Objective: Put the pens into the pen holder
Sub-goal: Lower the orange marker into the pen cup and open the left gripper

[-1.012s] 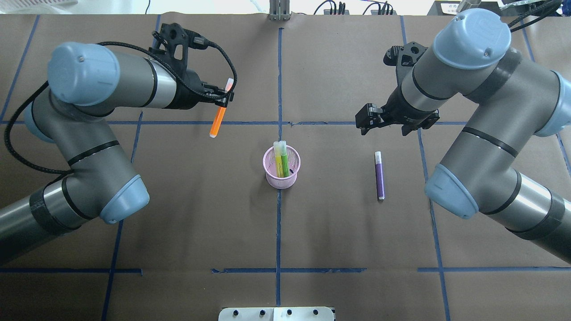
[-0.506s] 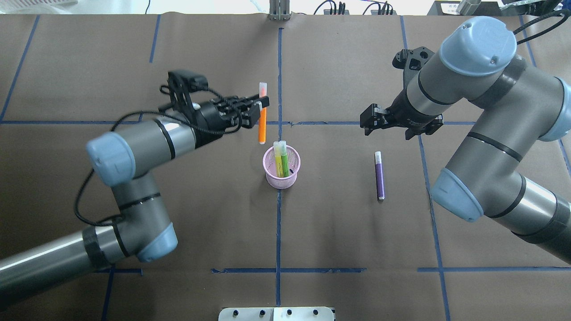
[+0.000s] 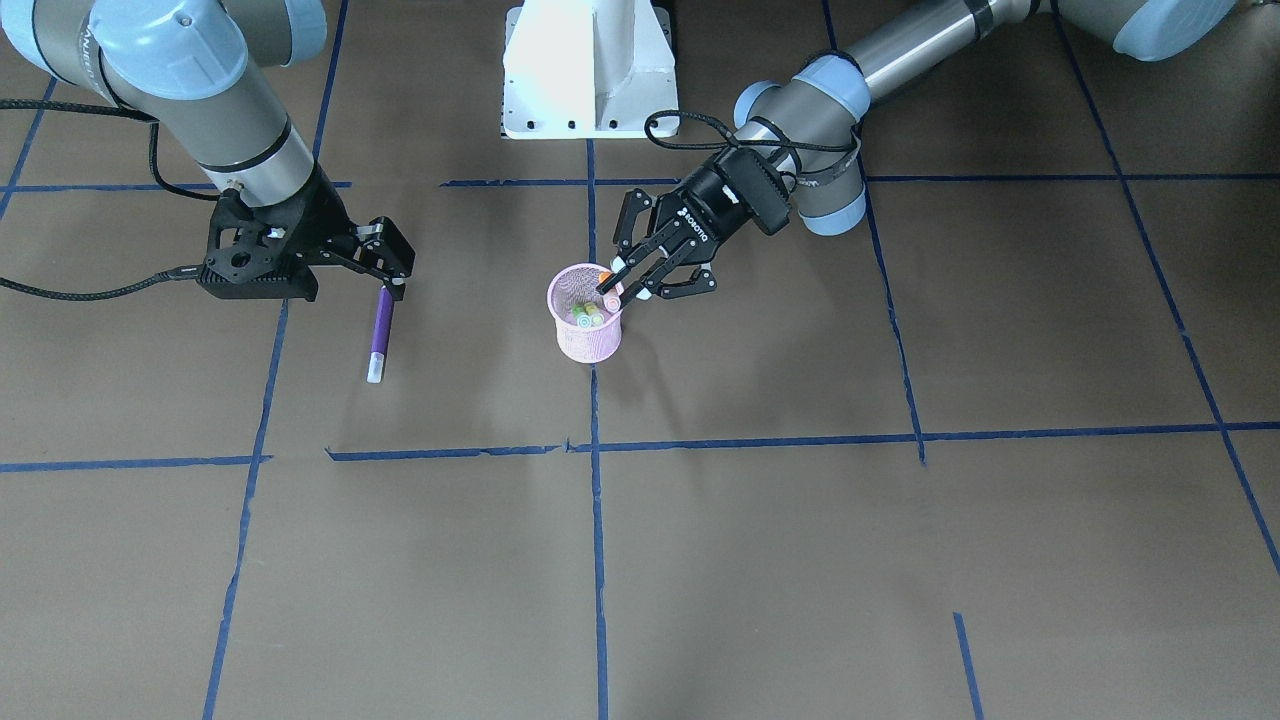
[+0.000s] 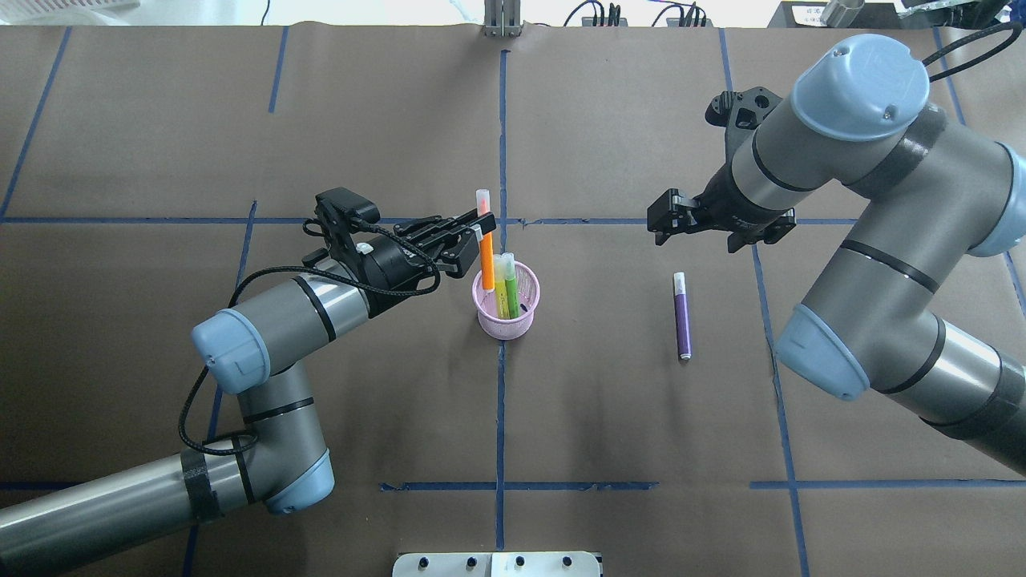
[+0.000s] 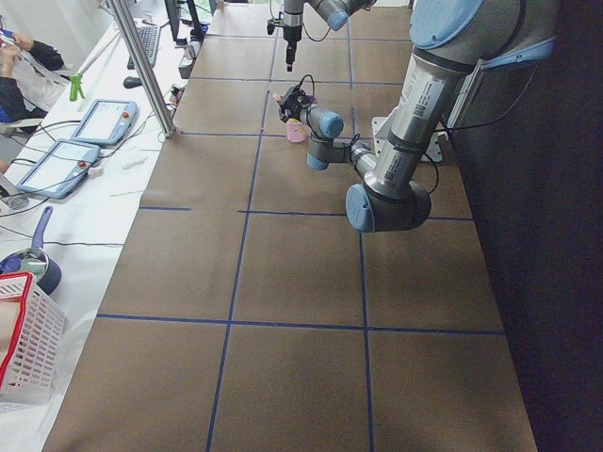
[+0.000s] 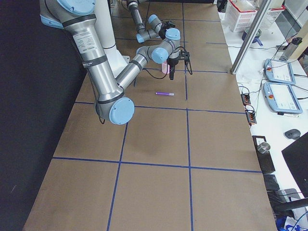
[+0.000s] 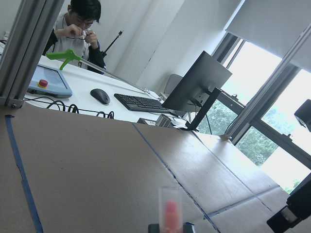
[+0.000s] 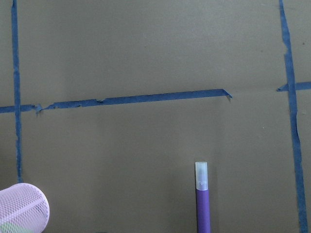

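Fingertips of the left gripper (image 4: 479, 232) are pinched on a slim orange pen (image 4: 486, 260), gripping it just below its pale translucent cap. I see the orange pen standing near upright, cap up. Its lower end is inside the rim of the small round pink wire-mesh pen holder (image 4: 503, 327), on the side nearest the left arm. How deep it reaches I cannot tell, since the mesh and the other pens obscure it. Two more stand in the pen holder, a yellow pen (image 4: 498, 282) and a green pen (image 4: 511, 284), side by side with their caps poking above the rim. From the front-facing camera I look down on their pale cap ends, and the left gripper covers most of the orange pen.

The right gripper (image 4: 713, 227) has its fingers spread apart and holds nothing. It hangs over the brown paper-covered table (image 4: 321, 120) near the capped end of a slim purple pen (image 4: 682, 319), without touching it. The purple pen lies flat, well apart from the pen holder, on the robot's right.

My left wrist camera catches only the blurred cap at its bottom edge, with a person (image 7: 80, 24) and a dark monitor (image 7: 199, 82) beyond the table. The right wrist camera cuts the purple pen off at its lower edge and shows only a corner of the pen holder. In both side views the pen holder is too small for me to make out its contents.
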